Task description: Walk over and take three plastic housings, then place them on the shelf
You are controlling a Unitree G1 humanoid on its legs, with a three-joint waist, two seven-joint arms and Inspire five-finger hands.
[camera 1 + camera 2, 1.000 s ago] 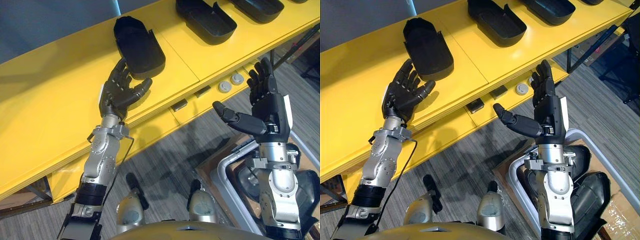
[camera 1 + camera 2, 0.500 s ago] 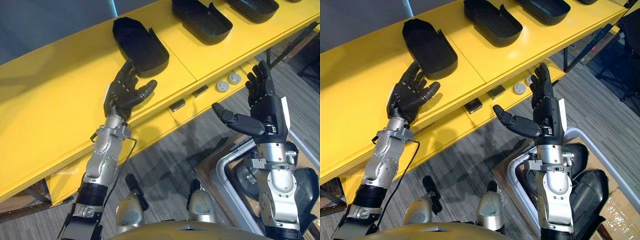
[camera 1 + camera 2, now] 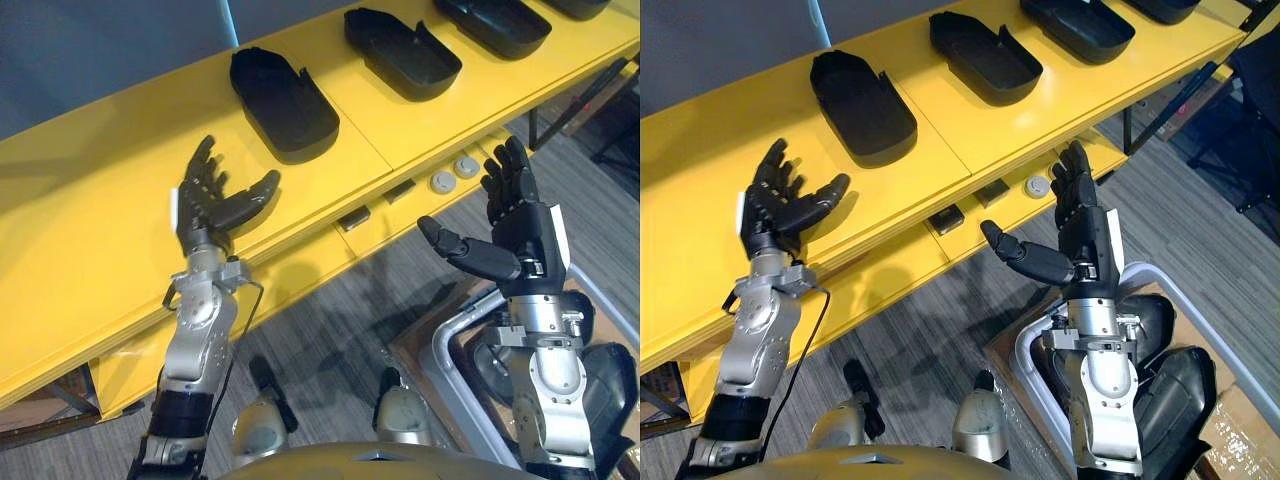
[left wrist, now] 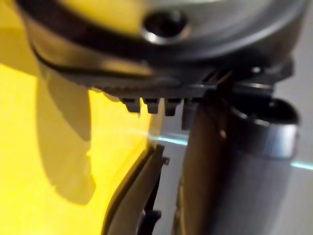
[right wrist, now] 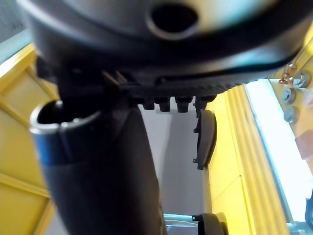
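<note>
left hand: drawn back from housing, apparently apart | fingers straight

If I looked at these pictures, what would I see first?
Probably the long bright yellow shelf, with a row of black tub-shaped plastic housings on top. Next, the robot's two dark hands, raised open and empty: the left hand over the shelf's near edge, the right hand out in front of the shelf.

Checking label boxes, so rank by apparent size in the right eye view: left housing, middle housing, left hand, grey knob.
1. Left housing and middle housing: alike, unranked.
2. Left hand: slightly smaller, but nearer the camera, so unsure.
3. Grey knob: clearly smallest.
</note>
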